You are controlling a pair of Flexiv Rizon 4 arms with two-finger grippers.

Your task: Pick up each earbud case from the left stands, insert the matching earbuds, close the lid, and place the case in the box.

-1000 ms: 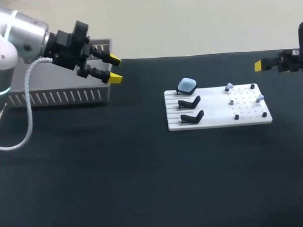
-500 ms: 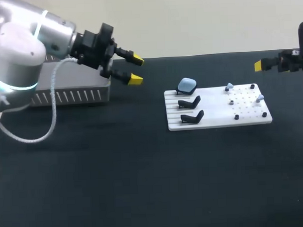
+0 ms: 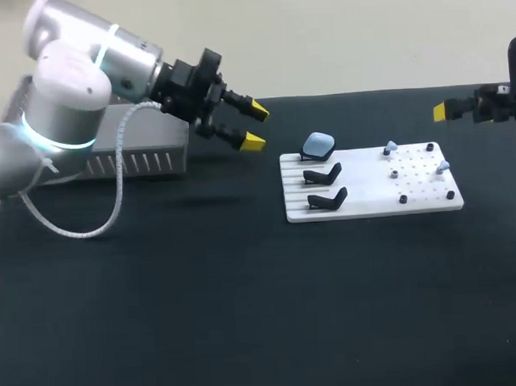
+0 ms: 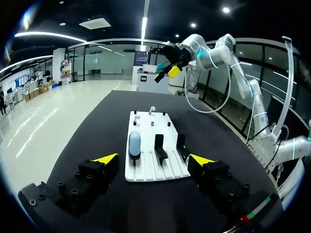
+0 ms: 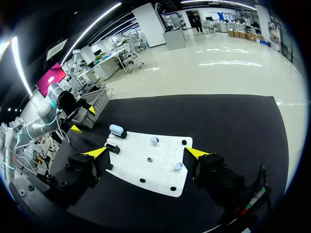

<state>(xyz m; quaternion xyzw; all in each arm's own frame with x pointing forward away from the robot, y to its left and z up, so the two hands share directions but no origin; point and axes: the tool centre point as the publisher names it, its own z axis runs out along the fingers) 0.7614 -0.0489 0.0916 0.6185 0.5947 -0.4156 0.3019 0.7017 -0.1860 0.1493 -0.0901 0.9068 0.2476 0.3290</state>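
Hovering beside the box (image 3: 147,163) near the counter's far edge with left gripper (image 3: 256,127) released. Hanging at the right edge with right gripper (image 5: 146,152) likewise released.

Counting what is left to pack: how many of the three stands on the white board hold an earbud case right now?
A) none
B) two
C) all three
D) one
D: a single blue earbud case sits at the far end of the row, while the middle stand and the near stand are bare.
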